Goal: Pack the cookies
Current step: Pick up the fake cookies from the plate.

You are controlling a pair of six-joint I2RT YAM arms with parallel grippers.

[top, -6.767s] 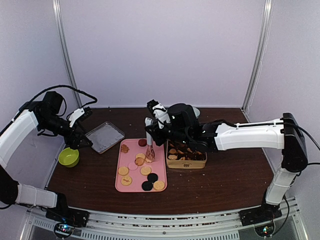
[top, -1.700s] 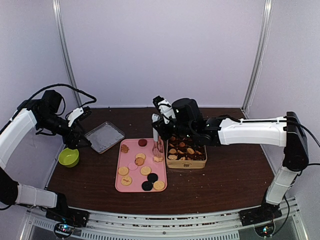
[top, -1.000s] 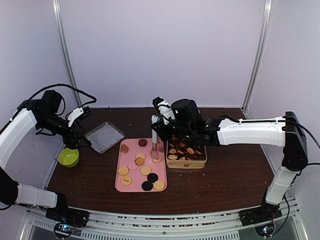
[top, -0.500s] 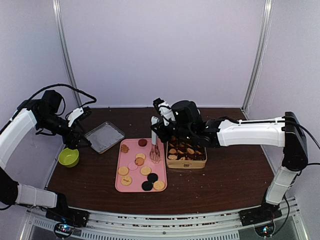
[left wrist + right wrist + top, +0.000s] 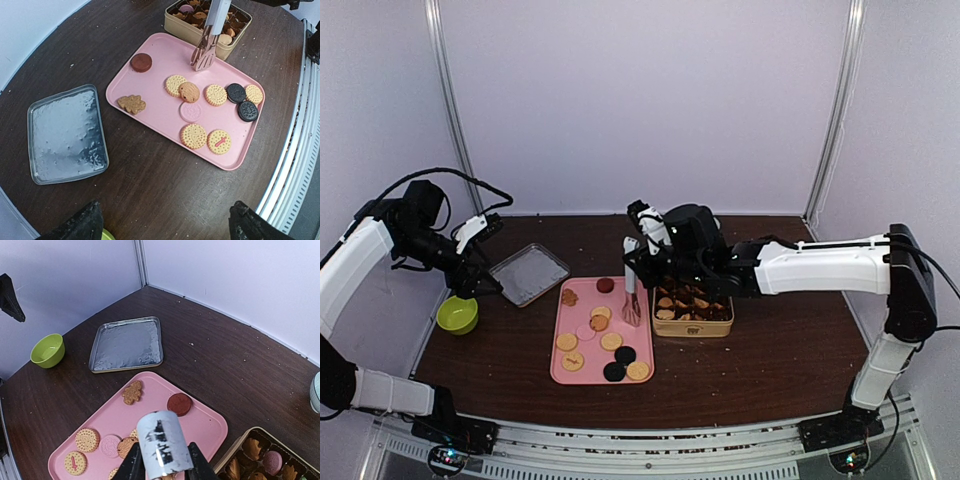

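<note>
Clamped the right gripper on the tongs, tips nearly together over the pink tray beside the tin; held the left gripper spread wide, empty; saw the cookies on tray and in tin

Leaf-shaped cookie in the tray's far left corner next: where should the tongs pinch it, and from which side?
Probably from straight above, pinching the leaf-shaped cookie across its narrower width. It lies flat on the pink tray, alone, right by the tray's left rim, with bare tray only on its other sides.
</note>
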